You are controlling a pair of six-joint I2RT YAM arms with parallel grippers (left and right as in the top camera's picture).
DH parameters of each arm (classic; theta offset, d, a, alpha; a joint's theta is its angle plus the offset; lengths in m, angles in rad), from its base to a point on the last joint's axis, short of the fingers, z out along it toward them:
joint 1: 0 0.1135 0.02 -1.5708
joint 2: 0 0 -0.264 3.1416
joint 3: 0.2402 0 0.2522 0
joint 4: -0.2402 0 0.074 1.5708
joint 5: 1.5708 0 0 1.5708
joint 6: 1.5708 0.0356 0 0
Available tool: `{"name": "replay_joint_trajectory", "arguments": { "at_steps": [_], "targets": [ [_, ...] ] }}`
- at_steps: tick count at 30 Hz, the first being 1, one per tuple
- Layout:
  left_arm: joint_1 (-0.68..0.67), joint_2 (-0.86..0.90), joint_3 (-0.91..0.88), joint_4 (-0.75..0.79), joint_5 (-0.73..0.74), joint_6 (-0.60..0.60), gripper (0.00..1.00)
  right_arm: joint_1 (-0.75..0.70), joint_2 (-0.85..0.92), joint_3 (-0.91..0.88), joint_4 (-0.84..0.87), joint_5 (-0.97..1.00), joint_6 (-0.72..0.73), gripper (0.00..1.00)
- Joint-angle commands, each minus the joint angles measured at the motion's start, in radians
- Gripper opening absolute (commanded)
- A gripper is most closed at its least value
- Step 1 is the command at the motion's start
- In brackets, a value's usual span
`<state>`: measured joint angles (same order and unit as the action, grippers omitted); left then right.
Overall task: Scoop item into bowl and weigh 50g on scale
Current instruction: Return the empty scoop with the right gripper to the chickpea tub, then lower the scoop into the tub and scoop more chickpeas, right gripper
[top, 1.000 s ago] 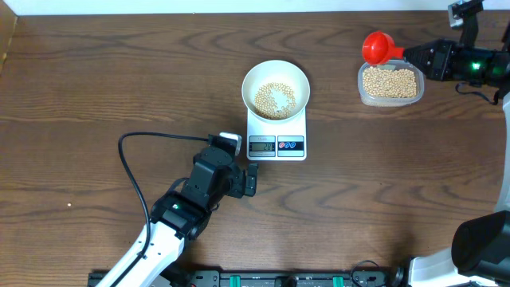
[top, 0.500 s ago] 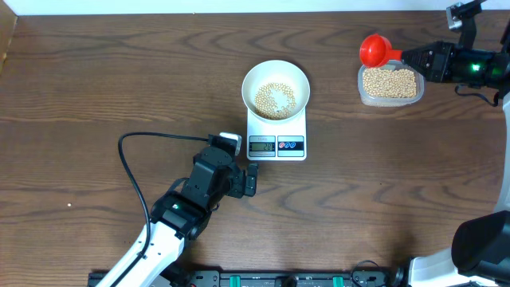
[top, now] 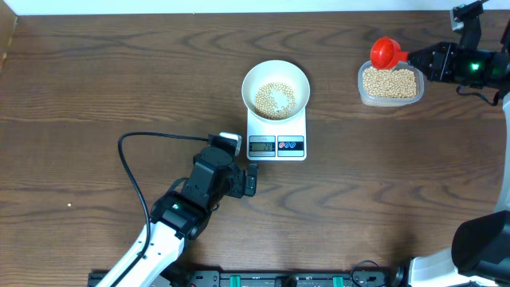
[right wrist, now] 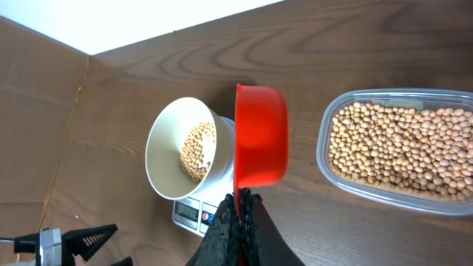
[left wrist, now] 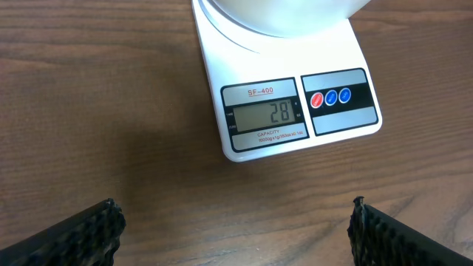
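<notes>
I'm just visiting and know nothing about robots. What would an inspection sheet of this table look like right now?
Surface: brown wood-grain table.
Job's things: white bowl holding beans sits on the scale, which reads 28; clear tub of more beans on the right arm's side; red scoop at its far corner.
Clutter: nothing seen.
Tools: left tool open, empty, near the scale; right tool shut on the red scoop's handle.
Cables: black cable loops beside the left arm.
Surroundings: white strip along the far edge.

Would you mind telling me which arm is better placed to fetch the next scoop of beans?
The right arm: its jaws grip the red scoop by the tub of beans. The left arm has its jaws open and empty before the scale, far from both.
</notes>
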<state>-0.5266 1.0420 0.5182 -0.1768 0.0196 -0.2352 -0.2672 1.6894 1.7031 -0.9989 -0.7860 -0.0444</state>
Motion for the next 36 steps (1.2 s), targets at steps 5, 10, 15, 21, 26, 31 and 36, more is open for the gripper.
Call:
{"name": "replay_joint_trajectory", "arguments": {
  "at_steps": [5,10,15,21,26,31,36],
  "targets": [
    [-0.002,0.002,-0.001,-0.001,-0.013,0.006,0.99,-0.006,-0.005,0.01,-0.005,0.006,0.014,0.01],
    [-0.002,0.002,-0.001,-0.001,-0.013,0.006,0.99,0.006,-0.007,0.01,-0.016,-0.002,0.013,0.01],
    [-0.002,0.002,-0.001,-0.001,-0.013,0.006,0.99,0.04,-0.012,0.01,-0.006,0.021,0.003,0.01],
    [-0.002,0.002,-0.001,-0.001,-0.013,0.006,0.99,0.096,-0.012,0.01,-0.011,0.123,0.003,0.01],
    [-0.002,0.002,-0.001,-0.001,-0.013,0.006,0.99,0.112,-0.012,0.01,-0.027,0.14,0.003,0.01],
    [-0.002,0.002,-0.001,-0.001,-0.013,0.006,0.99,0.124,-0.012,0.01,-0.014,0.146,0.002,0.01],
    [-0.002,0.002,-0.001,-0.001,-0.013,0.006,0.99,0.225,-0.012,0.01,-0.008,0.316,0.003,0.01]
  ]
}}
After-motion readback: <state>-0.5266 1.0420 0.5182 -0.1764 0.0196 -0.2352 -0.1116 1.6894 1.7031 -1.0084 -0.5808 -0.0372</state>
